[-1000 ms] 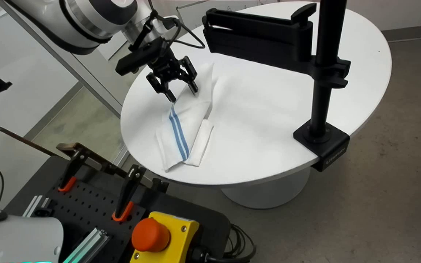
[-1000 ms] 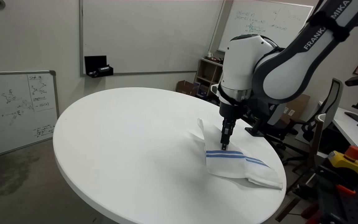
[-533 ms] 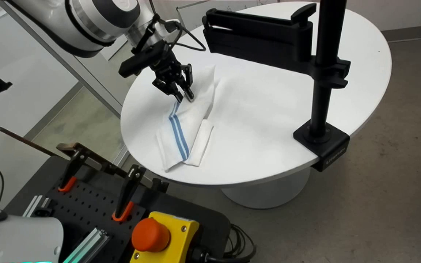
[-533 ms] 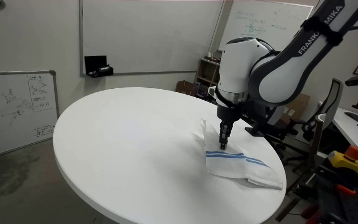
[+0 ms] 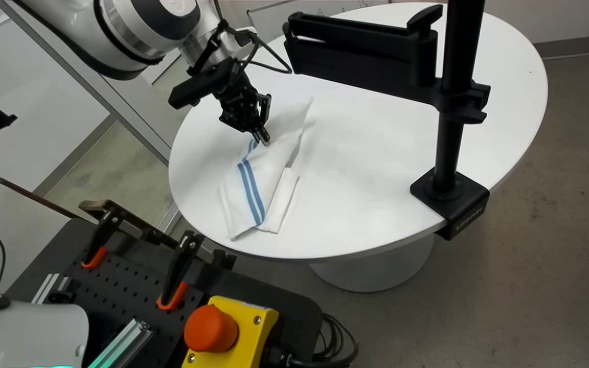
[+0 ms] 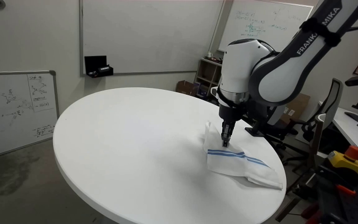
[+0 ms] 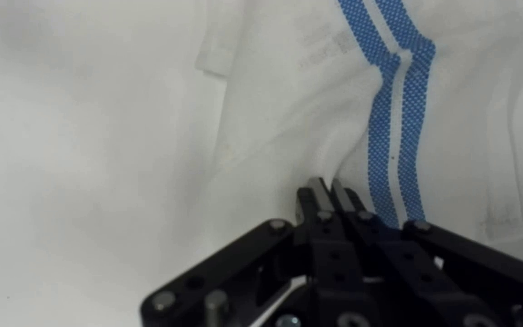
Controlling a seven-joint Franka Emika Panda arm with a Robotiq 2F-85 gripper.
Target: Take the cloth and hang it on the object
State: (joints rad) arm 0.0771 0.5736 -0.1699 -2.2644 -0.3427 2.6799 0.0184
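Note:
The white cloth (image 5: pixel 253 189) with blue stripes lies loosely folded on the round table, and it shows in both exterior views. My gripper (image 5: pixel 261 140) points down at the cloth beside the striped part. In the wrist view the fingertips (image 7: pixel 319 193) are pressed together, and a raised fold of the cloth (image 7: pixel 266 113) runs in between them. From the side, the gripper (image 6: pixel 225 144) stands low over the cloth (image 6: pixel 228 163). The object, a black stand with a pole (image 5: pixel 450 138) and a wide horizontal bar (image 5: pixel 356 56), is clamped to the table's edge, apart from the gripper.
The white round table (image 6: pixel 120 140) carries the cloth. Behind the arm, a black base (image 6: pixel 254 132) sits on the table's edge, partly covered. A dark cart with a yellow box and red button (image 5: pixel 210 327) stands beside the table. Cables hang near the wrist.
The fingers have gone from wide apart to shut, gathering a fold of cloth. My gripper has shifted and come down slightly, and the cloth's far corner has been pulled a little to the right in both exterior views.

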